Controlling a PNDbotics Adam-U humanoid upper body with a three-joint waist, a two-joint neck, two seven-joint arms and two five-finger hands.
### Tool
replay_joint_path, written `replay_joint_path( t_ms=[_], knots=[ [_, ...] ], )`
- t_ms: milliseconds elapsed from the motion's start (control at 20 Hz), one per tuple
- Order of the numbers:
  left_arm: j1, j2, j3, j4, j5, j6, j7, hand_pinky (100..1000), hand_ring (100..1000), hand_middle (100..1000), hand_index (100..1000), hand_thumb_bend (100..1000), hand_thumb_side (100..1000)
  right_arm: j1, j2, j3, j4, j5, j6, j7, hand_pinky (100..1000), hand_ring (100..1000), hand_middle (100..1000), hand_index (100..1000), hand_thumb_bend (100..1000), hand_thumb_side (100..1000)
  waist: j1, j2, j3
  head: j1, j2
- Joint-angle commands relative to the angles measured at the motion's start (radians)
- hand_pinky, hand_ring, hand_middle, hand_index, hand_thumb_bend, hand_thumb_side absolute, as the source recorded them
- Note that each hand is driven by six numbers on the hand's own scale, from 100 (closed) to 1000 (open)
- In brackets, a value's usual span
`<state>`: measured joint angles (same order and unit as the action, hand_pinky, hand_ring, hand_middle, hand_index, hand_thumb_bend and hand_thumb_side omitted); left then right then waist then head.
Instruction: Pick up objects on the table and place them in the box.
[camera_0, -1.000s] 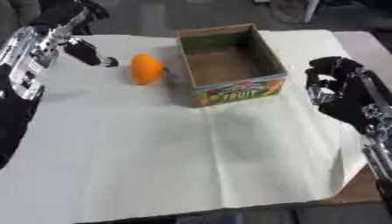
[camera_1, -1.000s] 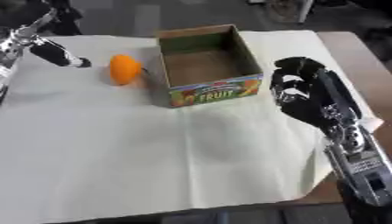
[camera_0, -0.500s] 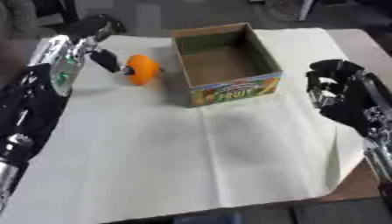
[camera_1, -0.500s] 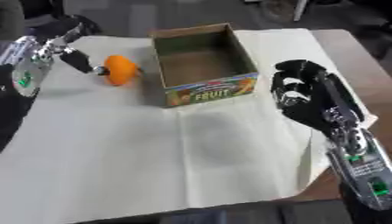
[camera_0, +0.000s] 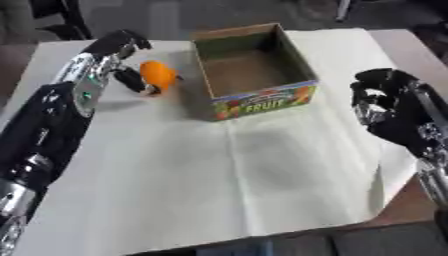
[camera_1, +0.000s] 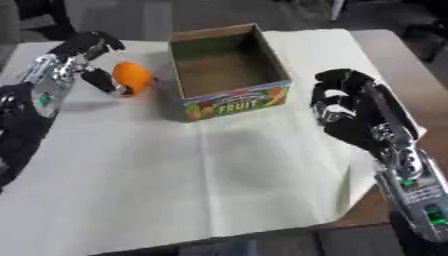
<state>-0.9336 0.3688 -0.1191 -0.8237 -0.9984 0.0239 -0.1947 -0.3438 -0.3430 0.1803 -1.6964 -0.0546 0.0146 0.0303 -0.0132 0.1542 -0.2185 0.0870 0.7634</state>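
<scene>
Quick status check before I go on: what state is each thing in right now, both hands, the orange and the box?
Left hand: at the orange, fingers not yet closed round it.
Orange: on the table left of the box, not lifted clear as far as I can tell.
Box: upright, open at the top, nothing visible inside.
Right hand: idle to the right of the box, fingers curled, holding nothing.

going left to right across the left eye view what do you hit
left hand → orange fruit → open cardboard box marked FRUIT → right hand, all over the white sheet covering the table.
</scene>
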Motion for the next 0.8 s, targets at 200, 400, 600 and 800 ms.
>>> replay_joint_path(
  t_ms=[200, 400, 600, 800],
  knots=[
    [-0.008, -0.008, -0.006, 0.003, -0.058, 0.016, 0.041, 715, 808, 797, 858, 712, 190, -0.015, -0.007, -0.002, -0.01, -0.002, -0.002, 0.003, 613, 760, 539, 706, 100, 100, 0.002, -0.011, -0.006, 0.007, -0.004],
    [-0.001, -0.013, -0.007, 0.009, -0.093, 0.026, 0.059, 704, 797, 775, 852, 702, 198, -0.014, -0.006, -0.002, -0.009, -0.001, -0.002, 0.003, 613, 760, 538, 706, 100, 100, 0.001, -0.009, -0.008, 0.006, -0.002],
    [0.002, -0.018, -0.001, 0.027, -0.127, 0.048, 0.093, 665, 765, 739, 832, 678, 187, -0.014, -0.006, -0.003, -0.009, -0.001, -0.003, 0.003, 613, 760, 538, 706, 100, 100, 0.001, -0.007, -0.011, 0.006, -0.002],
    [0.004, -0.019, 0.007, 0.041, -0.131, 0.065, 0.144, 581, 681, 619, 750, 588, 186, -0.014, -0.005, -0.004, -0.008, -0.001, -0.003, 0.003, 613, 760, 538, 706, 100, 100, 0.0, -0.006, -0.013, 0.008, -0.003]
  ],
)
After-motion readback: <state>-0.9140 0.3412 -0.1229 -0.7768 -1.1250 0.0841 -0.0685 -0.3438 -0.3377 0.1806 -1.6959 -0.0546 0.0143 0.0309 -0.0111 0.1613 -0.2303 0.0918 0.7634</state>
